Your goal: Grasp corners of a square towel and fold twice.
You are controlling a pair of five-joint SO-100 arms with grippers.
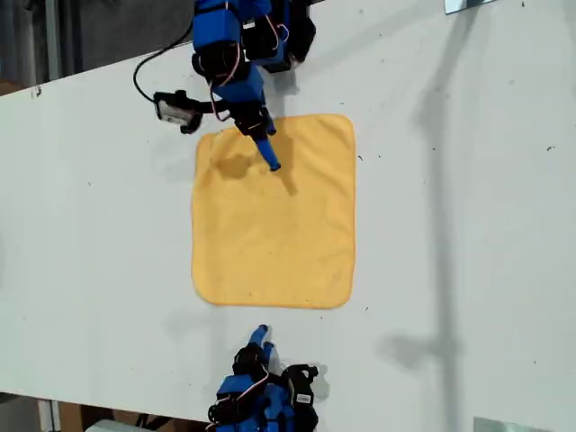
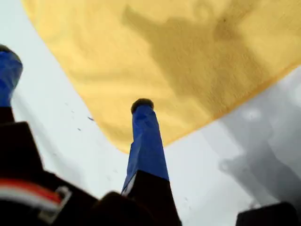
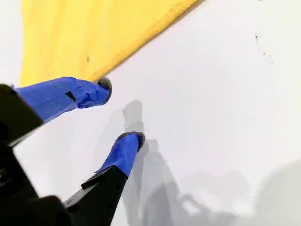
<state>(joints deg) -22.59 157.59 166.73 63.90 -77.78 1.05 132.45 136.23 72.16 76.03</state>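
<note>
My first claw (image 2: 75, 82) stands wide open and empty above a corner (image 2: 123, 143) of the towel (image 1: 274, 216). My second claw (image 3: 120, 112) is parted and empty over bare bench (image 1: 450, 225), just short of the hem. The towel lies flat mid-bench. Risk: a shallow pinch could slip off the thin hem or drag the cloth into wrinkles.

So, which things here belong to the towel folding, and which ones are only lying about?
Belong to the job:
- the towel, spread flat
- its corners
- my first gripper, open near one corner
- my second gripper, open beside the towel's edge

Only lying about:
- the white table
- a pale object, cut off at the exterior view's upper edge, too little visible to name
</note>
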